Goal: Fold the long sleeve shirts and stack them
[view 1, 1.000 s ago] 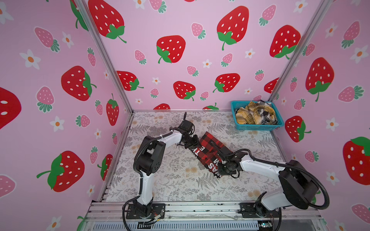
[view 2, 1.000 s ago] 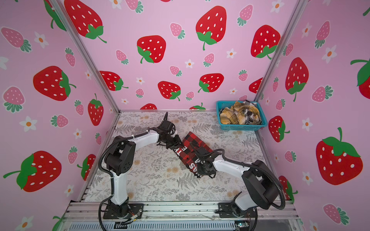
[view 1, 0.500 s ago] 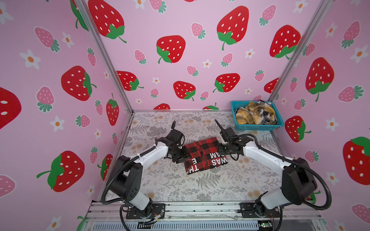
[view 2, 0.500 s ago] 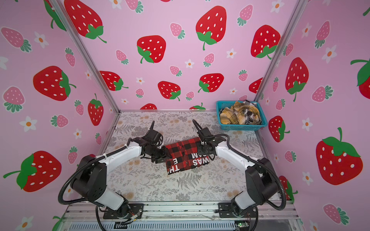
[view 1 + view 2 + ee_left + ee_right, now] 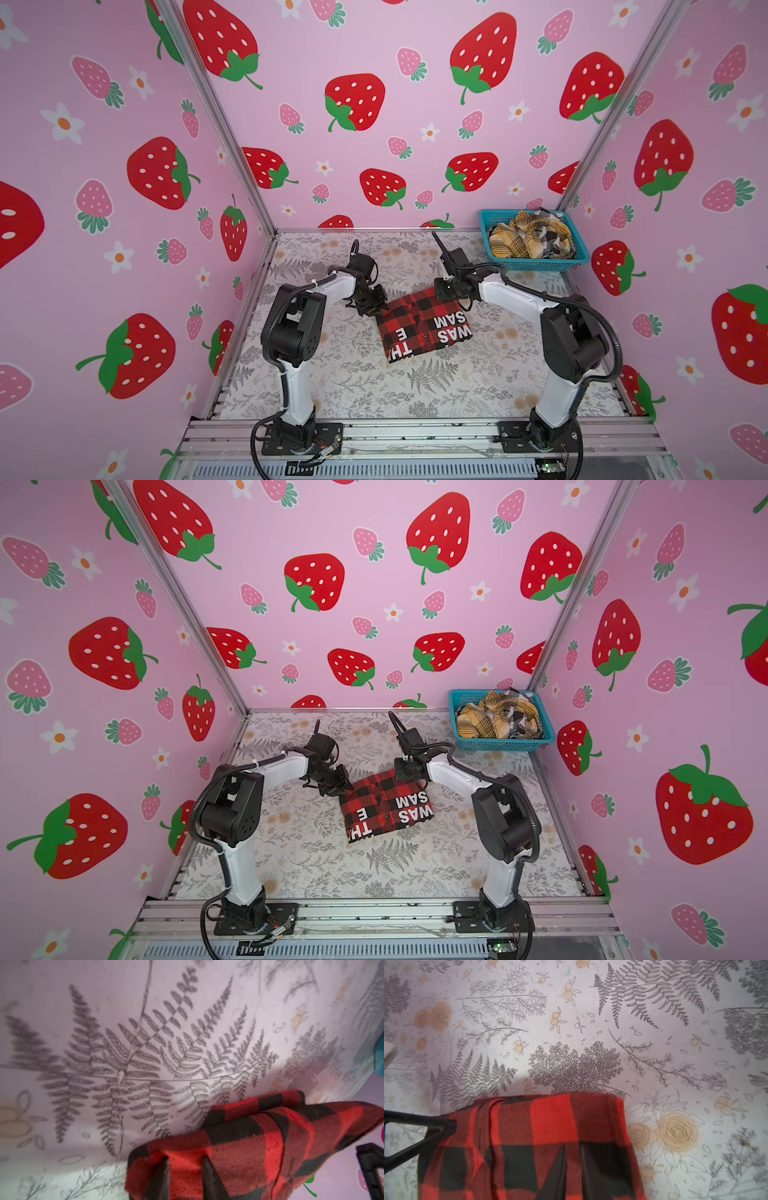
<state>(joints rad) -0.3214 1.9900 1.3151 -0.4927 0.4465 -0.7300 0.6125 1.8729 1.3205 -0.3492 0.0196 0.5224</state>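
In both top views the red-and-black shirt (image 5: 424,328) (image 5: 384,810) lies folded into a rough rectangle near the middle of the table (image 5: 353,386), a little skewed, with its white block lettering facing up. Only these views show the lettering, and only they show the whole teal basket (image 5: 536,264) in the far right corner, which holds the mustard-yellow shirt (image 5: 511,241) and the black-white shirt (image 5: 555,237) crumpled together, well apart from the folded one. The left gripper (image 5: 372,305) meets the far left corner of the folded shirt and the right gripper (image 5: 444,293) the far right corner, but from above the fingers are too small to judge. The left wrist view gives more: the left gripper (image 5: 185,1158) has red cloth between its two dark fingers (image 5: 164,1176), the corner bunches around them and sits raised over the table, so it is grasping the shirt. In the right wrist view the right gripper (image 5: 572,1147) has its fingers (image 5: 560,1169) nearly together over flat cloth beside the shirt's straight edge; whether cloth is pinched there cannot be told. Bare table is open in front of the shirt toward the front rail, to its left up to the wall, and beyond its far edge.
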